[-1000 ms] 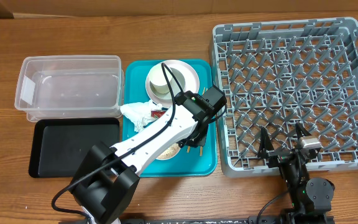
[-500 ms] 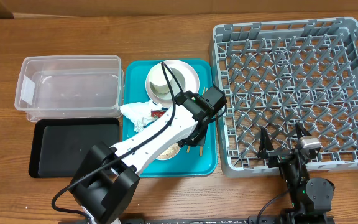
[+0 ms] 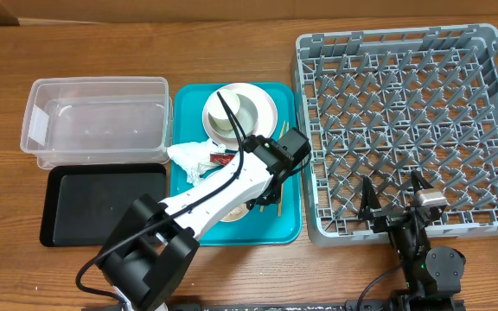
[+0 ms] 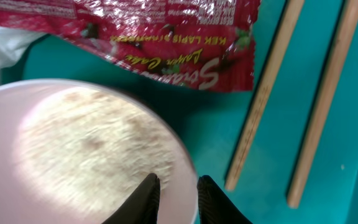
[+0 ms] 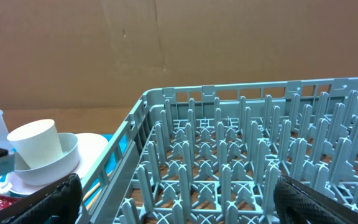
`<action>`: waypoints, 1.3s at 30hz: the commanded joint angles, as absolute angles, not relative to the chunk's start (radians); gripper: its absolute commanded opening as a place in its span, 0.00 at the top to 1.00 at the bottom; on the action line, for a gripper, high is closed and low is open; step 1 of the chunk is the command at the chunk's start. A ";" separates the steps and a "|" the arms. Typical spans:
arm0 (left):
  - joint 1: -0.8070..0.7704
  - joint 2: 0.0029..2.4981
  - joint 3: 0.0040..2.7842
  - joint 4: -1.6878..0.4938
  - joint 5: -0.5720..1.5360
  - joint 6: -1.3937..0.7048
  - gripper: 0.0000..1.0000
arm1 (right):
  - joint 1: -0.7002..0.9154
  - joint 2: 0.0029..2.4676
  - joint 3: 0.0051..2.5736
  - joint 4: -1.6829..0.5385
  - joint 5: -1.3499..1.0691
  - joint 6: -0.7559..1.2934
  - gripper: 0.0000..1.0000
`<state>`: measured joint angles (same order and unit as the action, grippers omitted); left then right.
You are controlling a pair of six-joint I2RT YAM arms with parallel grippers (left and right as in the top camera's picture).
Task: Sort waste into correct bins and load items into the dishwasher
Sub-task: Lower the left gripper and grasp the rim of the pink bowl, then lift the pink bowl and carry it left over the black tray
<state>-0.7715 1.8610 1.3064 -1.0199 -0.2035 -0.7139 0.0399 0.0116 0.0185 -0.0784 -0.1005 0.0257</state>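
Left wrist: left fingers [image 4: 146, 196], narrowly parted, about to pinch rim of small plate [image 4: 73, 155] on teal tray [image 4: 216, 124]; red packet [image 4: 166, 31] and chopsticks [image 4: 266, 93] just beside. Right fingers [image 5: 55, 199] spread wide at dish rack [image 5: 229, 155] near edge

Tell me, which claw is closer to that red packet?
Left. The left gripper is about to pinch the plate on the teal tray, beside the red packet. The right gripper hangs open by the grey rack, far away.

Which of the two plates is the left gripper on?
The small plate with rice on it; the left gripper is about to pinch its rim. The large plate carries the bowl and cup, untouched.
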 commanded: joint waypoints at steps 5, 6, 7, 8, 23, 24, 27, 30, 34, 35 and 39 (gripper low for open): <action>-0.773 1.877 1.257 -0.992 -0.234 -0.757 0.77 | 0.037 0.003 0.008 -0.074 -0.102 0.027 0.00; -0.773 1.877 1.257 -0.993 -0.235 -0.756 0.77 | 0.037 0.003 0.008 -0.074 -0.102 0.027 0.00; -0.773 1.877 1.257 -0.994 -0.235 -0.755 0.77 | 0.037 0.003 0.008 -0.074 -0.102 0.027 0.00; -0.773 1.877 1.257 -0.994 -0.235 -0.754 0.77 | 0.037 0.003 0.008 -0.074 -0.102 0.027 0.00; -0.773 1.874 1.260 -1.024 -0.220 -0.734 0.96 | 0.037 0.003 0.008 -0.074 -0.102 0.027 0.00; -0.773 1.869 1.261 -1.024 -0.220 -0.725 0.96 | 0.037 0.003 0.008 -0.074 -0.102 0.027 0.00; -0.773 1.843 1.261 -1.027 -0.220 -0.701 0.96 | 0.037 0.003 0.008 -0.074 -0.102 0.027 0.00; -0.773 1.793 1.262 -1.045 -0.222 -0.694 0.96 | 0.037 0.003 0.008 -0.074 -0.102 0.027 0.00; -0.772 1.707 1.264 -1.080 -0.248 -0.694 0.96 | 0.037 0.003 0.008 -0.074 -0.102 0.027 0.00; -0.772 1.686 1.266 -1.091 -0.258 -0.694 0.96 | 0.037 0.003 0.008 -0.074 -0.102 0.027 0.00; -0.765 1.597 1.267 -1.140 -0.279 -0.663 0.96 | 0.037 0.003 0.008 -0.074 -0.102 0.027 0.00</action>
